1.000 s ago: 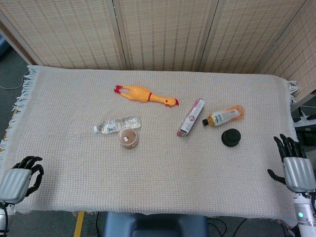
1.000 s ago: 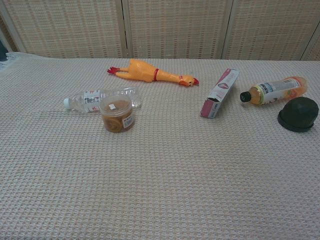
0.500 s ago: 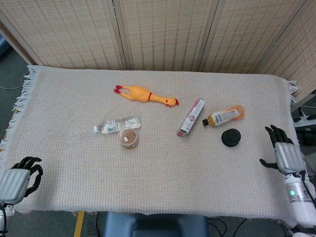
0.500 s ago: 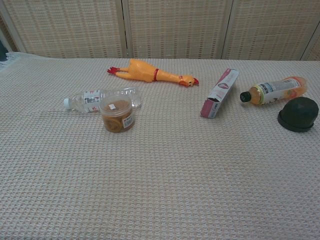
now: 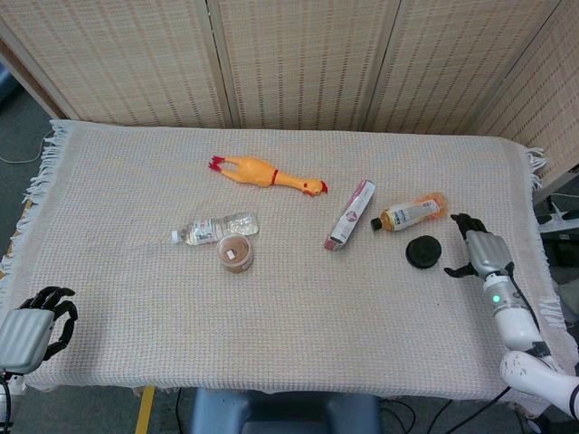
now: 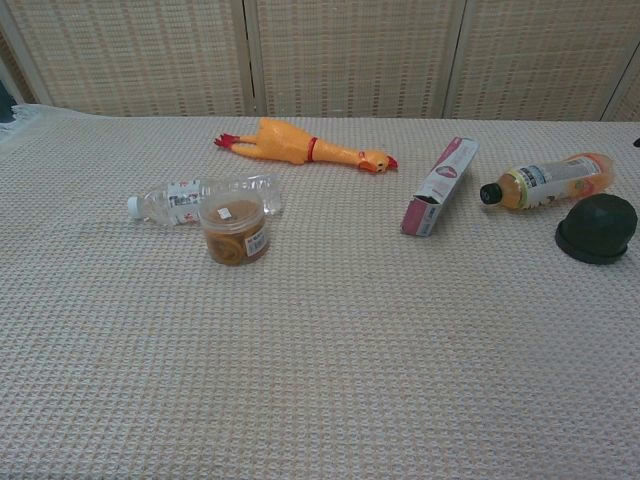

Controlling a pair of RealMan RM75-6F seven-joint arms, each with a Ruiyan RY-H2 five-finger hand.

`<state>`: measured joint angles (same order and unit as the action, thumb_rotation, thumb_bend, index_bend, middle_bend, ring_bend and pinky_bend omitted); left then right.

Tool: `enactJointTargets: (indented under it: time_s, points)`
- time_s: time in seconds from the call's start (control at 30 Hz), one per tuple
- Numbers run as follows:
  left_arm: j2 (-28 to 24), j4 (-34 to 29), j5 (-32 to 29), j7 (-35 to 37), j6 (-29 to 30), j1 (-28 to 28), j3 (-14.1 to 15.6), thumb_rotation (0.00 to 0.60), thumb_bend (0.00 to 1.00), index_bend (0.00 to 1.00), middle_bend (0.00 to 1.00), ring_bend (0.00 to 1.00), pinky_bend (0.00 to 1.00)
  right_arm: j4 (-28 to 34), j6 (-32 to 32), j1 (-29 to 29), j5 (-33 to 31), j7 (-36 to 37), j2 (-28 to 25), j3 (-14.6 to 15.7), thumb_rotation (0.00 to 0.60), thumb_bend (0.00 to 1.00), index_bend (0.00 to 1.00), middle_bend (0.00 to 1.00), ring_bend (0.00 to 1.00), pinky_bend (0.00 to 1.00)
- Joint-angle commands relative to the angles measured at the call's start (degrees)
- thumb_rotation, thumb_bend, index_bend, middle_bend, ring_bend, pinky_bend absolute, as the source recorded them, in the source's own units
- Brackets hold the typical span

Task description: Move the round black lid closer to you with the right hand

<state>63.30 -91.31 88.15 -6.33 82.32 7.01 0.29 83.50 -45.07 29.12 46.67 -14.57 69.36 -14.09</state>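
The round black lid (image 5: pixel 422 251) lies on the woven cloth at the right, just in front of the orange bottle; the chest view shows the lid (image 6: pixel 597 228) near its right edge. My right hand (image 5: pixel 479 249) hovers a short way right of the lid, fingers apart, holding nothing and not touching it. My left hand (image 5: pixel 34 327) sits at the near left corner of the table, fingers curled in, holding nothing. Neither hand is plainly seen in the chest view.
An orange juice bottle (image 5: pixel 412 212) lies just behind the lid, a pink box (image 5: pixel 350 214) to its left. A rubber chicken (image 5: pixel 265 173), a water bottle (image 5: pixel 215 228) and a small brown jar (image 5: pixel 235 253) lie mid-table. The cloth's right edge (image 5: pixel 534 226) is close to my right hand.
My right hand has moved down and forward from the near right edge and inward toward the lid. The lid and the left hand have stayed put.
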Motion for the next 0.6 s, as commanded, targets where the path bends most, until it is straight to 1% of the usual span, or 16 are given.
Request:
enactJointTargets:
  time_s: [0.03,0.3,0.6]
  points:
    - [-0.1,0.0,0.0,0.2,0.1,-0.1,-0.1,0.6,0.53,0.59,0.29,0.22,0.43,-1.4,2.1,2.0,-1.8,-0.6,1.5,0.6,0.6,0.12,0.04,0.02,0.03,0.26]
    - [-0.4,0.1,0.1,0.9,0.6,-0.2,-0.2,0.6,0.53,0.59,0.29,0.22,0.43,-3.9,7.2,6.8,-7.2,-2.3,3.3,2.9,0.6,0.11,0.04,0.05,0.05,0.27]
    - [-0.6,0.3,0.0,1.5,0.8,-0.3,-0.3,0.6,0.53,0.59,0.29,0.22,0.43,-7.5,7.6,10.7,-12.5,-4.4,6.3,5.2,0.6,0.12,0.08,0.09,0.09,0.3]
